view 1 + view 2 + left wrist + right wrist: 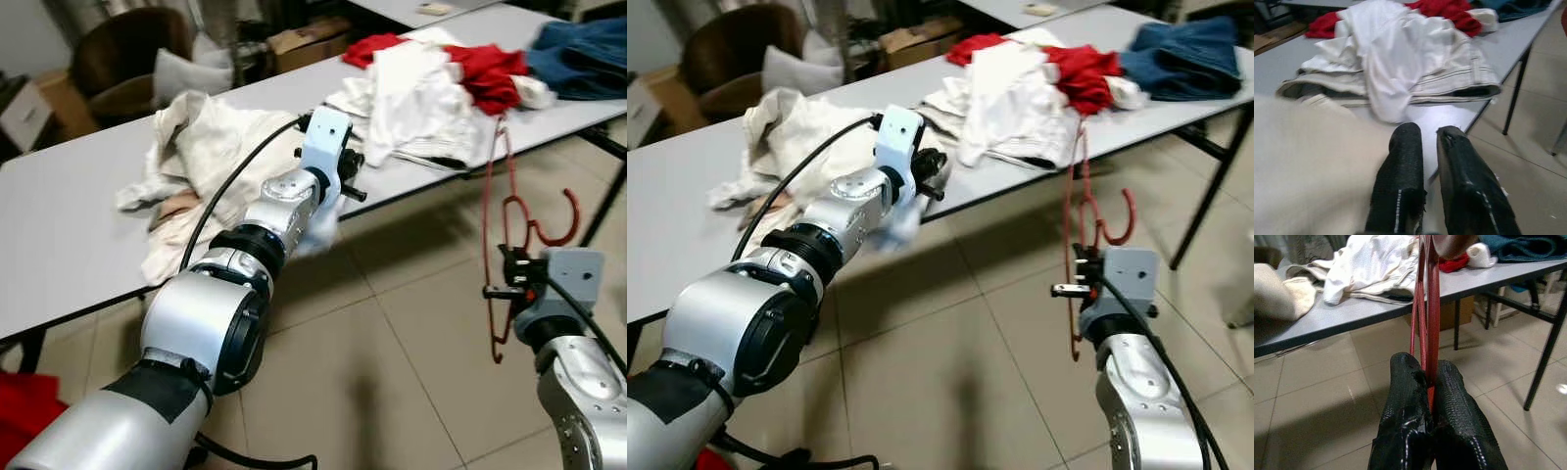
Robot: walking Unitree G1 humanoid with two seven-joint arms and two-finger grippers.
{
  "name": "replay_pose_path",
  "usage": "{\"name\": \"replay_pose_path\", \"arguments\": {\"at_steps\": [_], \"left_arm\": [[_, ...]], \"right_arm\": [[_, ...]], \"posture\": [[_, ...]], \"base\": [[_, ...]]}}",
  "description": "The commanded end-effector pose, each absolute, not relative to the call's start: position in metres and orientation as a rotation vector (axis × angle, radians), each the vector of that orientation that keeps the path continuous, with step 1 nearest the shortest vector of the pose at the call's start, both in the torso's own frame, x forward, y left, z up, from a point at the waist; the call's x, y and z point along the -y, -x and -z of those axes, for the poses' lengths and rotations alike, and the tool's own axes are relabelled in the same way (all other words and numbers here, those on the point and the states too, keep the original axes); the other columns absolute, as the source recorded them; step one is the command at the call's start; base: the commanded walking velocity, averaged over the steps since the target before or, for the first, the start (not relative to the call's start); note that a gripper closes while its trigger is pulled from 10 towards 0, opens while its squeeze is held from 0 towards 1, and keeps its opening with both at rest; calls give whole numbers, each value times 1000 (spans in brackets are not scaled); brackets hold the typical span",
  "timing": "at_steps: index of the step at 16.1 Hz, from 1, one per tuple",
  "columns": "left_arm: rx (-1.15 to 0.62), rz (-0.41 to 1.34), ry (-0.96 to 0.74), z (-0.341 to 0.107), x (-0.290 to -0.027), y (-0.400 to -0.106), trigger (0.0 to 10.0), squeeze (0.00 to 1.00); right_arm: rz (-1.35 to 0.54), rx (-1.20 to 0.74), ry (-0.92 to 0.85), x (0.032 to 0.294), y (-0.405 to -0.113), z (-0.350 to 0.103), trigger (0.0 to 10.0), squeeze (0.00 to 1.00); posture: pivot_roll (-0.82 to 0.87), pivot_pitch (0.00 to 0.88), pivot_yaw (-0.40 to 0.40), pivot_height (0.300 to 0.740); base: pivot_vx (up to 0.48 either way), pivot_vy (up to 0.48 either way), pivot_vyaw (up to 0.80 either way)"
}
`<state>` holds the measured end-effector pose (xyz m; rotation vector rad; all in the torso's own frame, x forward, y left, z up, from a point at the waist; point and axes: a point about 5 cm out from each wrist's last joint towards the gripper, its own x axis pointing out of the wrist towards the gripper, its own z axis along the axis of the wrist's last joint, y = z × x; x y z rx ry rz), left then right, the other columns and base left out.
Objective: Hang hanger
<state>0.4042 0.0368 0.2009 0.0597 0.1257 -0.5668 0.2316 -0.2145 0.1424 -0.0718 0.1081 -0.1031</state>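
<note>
Silver and bulky in the foreground, the left arm reaches to the near edge of the tabletop [69, 235], where the left gripper [1431, 142] hovers with its black fingers nearly together and nothing between them, just beside a cream garment [211, 147]. Off to the right, the right gripper [1428, 377] is clamped on the red hanger [505, 225], which stands upright over the tiled floor [392, 362], its hook curling to one side and its top reaching up by the table edge. No rail or peg to hang it on can be made out, so the step probably calls for finding one first. To do it well, I would keep the clamp firm, carry the hanger clear of the white clothes [411, 98] and red cloth [490, 73], and turn the hook toward the support before lowering.
</note>
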Motion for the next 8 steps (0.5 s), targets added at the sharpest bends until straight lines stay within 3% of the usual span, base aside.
{"name": "replay_pose_path", "arguments": {"at_steps": [1, 8], "left_arm": [[-116, 543, -78, -206, -49, -408, 10000, 1000], [-38, 551, -3, -226, -79, -415, 10000, 1000]], "right_arm": [[81, -86, 63, 207, -232, -149, 10000, 0], [-1, -88, 62, 196, -244, -151, 10000, 0]], "posture": [[-214, 0, 230, 740], [-155, 0, 179, 740]], "base": [[0, 0, 0], [0, 0, 0]]}}
